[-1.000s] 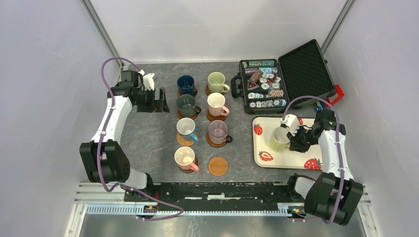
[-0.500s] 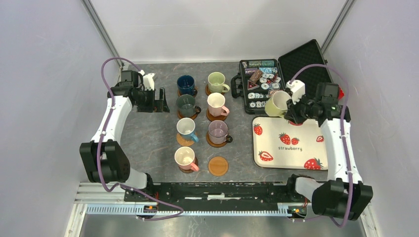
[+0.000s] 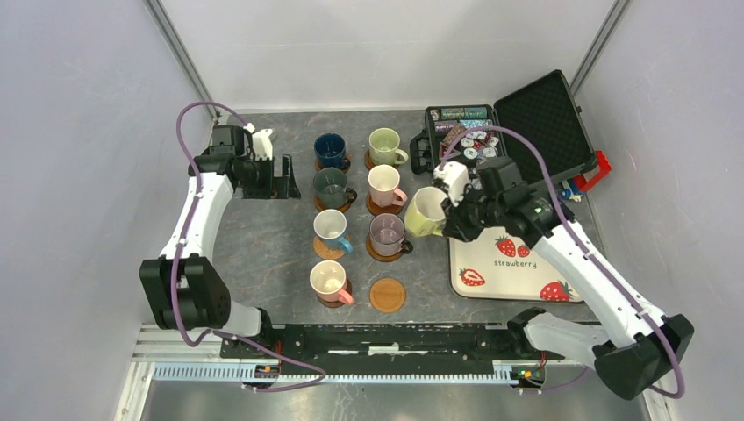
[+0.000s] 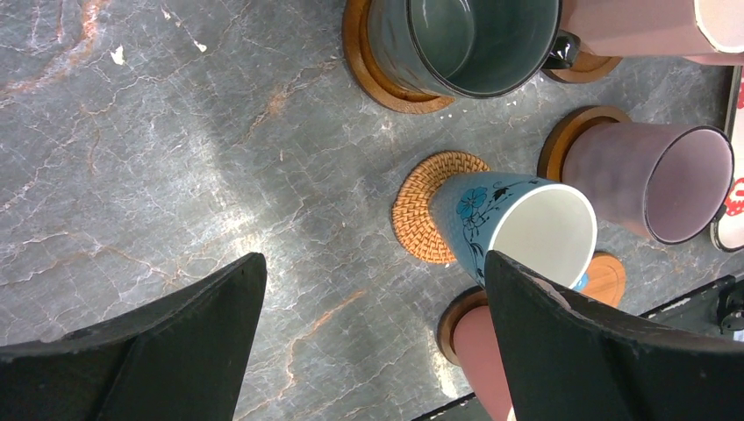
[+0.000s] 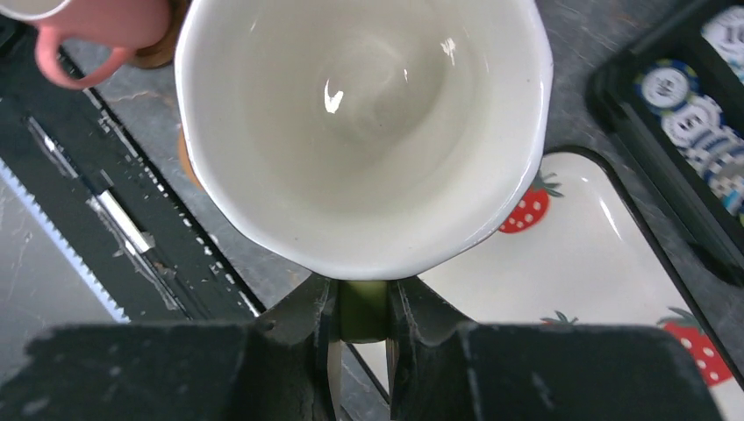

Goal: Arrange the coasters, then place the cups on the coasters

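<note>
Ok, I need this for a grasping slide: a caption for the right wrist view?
Right gripper shut on the yellow mug, pale interior facing the camera, strawberry tray in the background.

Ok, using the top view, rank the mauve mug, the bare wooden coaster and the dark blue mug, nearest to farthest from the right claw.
1. Mauve ceramic mug, just left of the right claw.
2. Bare round wooden coaster, nearer the arm bases.
3. Dark blue ceramic mug, back left.

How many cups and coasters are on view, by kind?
cups on coasters: 7
yellow cup in the right gripper: 1
coasters under cups: 7
bare coaster: 1
total: 16
</note>
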